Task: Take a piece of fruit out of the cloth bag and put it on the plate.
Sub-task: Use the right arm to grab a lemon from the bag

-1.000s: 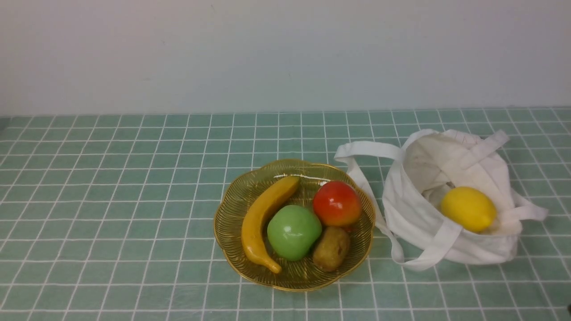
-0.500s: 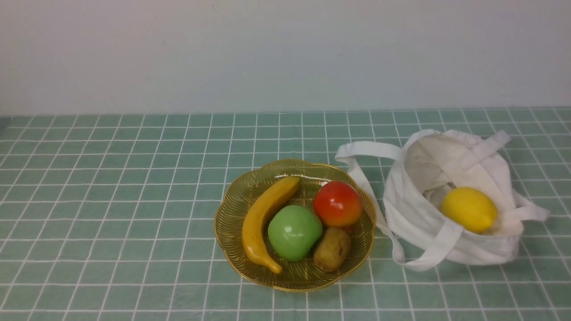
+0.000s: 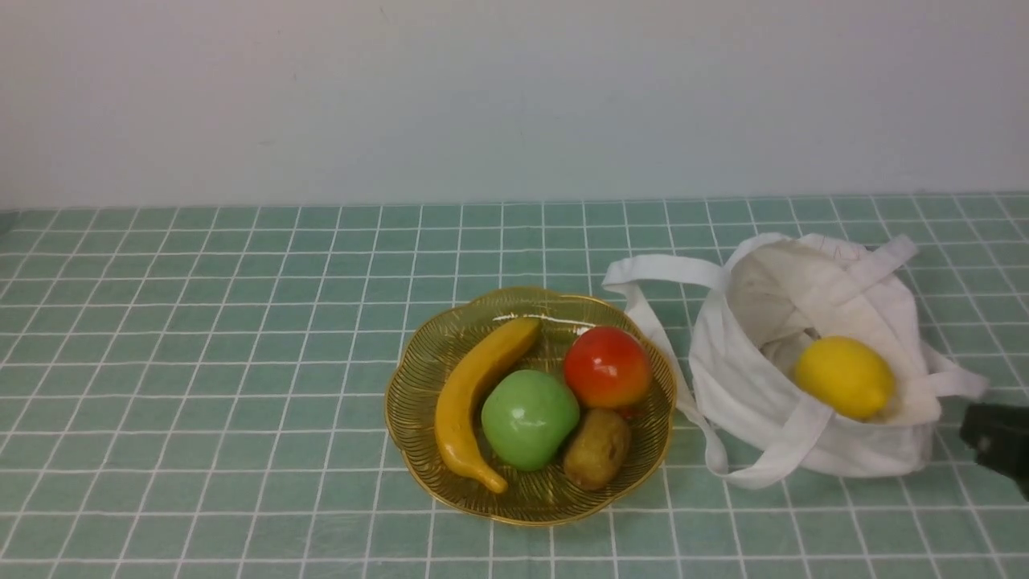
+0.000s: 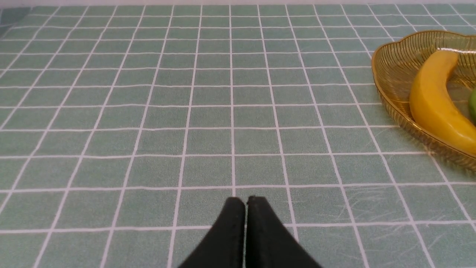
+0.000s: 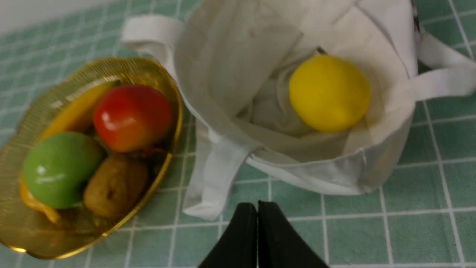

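A bright yellow lemon (image 3: 844, 376) lies inside the open white cloth bag (image 3: 748, 394) at the right; both also show in the right wrist view, lemon (image 5: 329, 93) and bag (image 5: 223, 67). The golden-amber plate (image 3: 418, 378) sits left of the bag and shows in the right wrist view (image 5: 41, 111) and the left wrist view (image 4: 394, 67). My right gripper (image 5: 257, 204) is shut and empty, above the table just short of the bag; its dark body (image 3: 997, 438) enters at the right edge. My left gripper (image 4: 245, 200) is shut and empty, over bare cloth left of the plate.
The plate holds a banana (image 3: 474, 394), a green apple (image 3: 529, 418), a red apple (image 3: 607, 367) and a brown kiwi (image 3: 596, 449). The bag's strap handles (image 3: 659, 322) trail toward the plate. A green checked tablecloth (image 3: 201, 362) covers the table; a pale wall stands behind.
My right gripper's dark body has come into the front view at the right edge beside the bag. The lemon, bag and plate have not moved.
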`<state>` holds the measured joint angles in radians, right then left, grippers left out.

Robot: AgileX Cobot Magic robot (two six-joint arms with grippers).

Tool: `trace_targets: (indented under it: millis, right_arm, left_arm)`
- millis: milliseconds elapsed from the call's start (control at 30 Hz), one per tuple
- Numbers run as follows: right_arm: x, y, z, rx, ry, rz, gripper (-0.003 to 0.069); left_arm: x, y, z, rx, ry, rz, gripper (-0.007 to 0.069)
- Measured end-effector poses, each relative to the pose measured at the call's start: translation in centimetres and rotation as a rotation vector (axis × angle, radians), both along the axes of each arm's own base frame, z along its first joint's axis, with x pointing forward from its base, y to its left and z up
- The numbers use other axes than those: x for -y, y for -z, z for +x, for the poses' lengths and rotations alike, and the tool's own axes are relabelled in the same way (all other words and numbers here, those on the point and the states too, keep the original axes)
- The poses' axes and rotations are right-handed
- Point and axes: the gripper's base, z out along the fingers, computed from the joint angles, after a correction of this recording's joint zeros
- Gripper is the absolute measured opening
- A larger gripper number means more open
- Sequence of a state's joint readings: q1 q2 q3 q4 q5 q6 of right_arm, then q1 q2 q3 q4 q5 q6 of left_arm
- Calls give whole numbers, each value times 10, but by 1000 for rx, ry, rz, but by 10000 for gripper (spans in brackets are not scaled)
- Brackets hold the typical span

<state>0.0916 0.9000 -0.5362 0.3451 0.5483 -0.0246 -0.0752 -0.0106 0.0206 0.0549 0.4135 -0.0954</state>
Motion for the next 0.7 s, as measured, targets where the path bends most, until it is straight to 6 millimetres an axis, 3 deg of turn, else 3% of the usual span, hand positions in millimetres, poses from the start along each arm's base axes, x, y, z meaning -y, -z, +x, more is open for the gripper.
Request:
trace_targets:
  millis: [33,67,267,433,467,567,700]
  right_arm:
    - [0,0,3,-10,-2,-4,-3]
    - [-2,3,25,-92,-23,-39,5]
    - [-5,13,84,-249,-66,-140,59]
    - [-3,25,115,-295,-41,-182,128]
    - [-3,29,128,-299,-37,-204,174]
    - [-2,33,139,-298,-44,-232,235]
    - [-2,43,156,-295,-55,-263,413]
  left_arm:
    - [0,0,0,0,0,0,-8]
    - [0,0,0,0,0,0,-8]
    - [0,0,0,0,0,0,-8]
    - [0,0,0,0,0,0,-8]
    - [0,0,0,0,0,0,-8]
    - [0,0,0,0,0,0,-8]
    - [0,0,0,0,0,0,-8]
